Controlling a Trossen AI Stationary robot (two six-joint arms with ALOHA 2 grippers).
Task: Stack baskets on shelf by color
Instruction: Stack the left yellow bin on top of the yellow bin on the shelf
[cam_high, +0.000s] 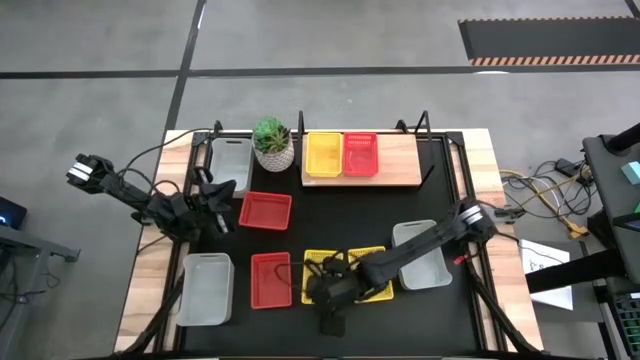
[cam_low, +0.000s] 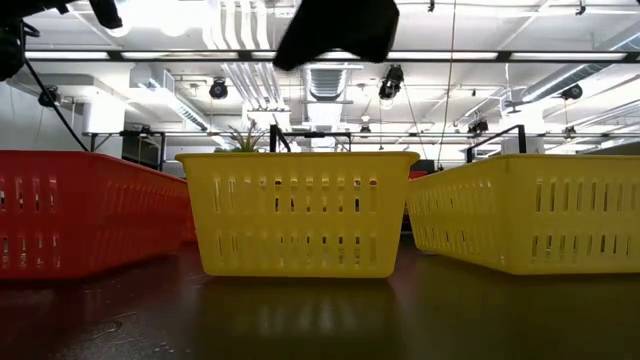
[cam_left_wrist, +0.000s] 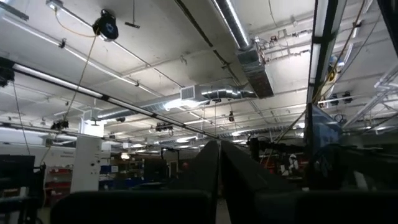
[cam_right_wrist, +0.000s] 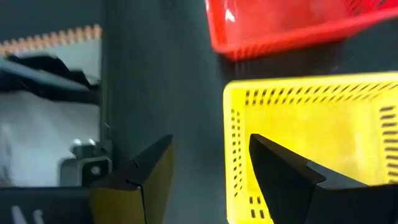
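The yellow basket (cam_right_wrist: 311, 143) sits at the table's near edge, well short of the shelf (cam_high: 395, 160). The right gripper (cam_right_wrist: 208, 168) straddles its end wall, fingers wide, ready to pinch. The left gripper (cam_high: 205, 205) waits beside a loose red basket; its fingers cannot be made out.

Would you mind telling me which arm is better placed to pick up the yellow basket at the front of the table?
The right. Its claw is open and straddles the yellow basket's wall. The left claw waits beside the red basket.

floor (cam_high: 300, 35): grey concrete | ceiling: white ducts (cam_left_wrist: 211, 93), strip lights (cam_left_wrist: 233, 22)
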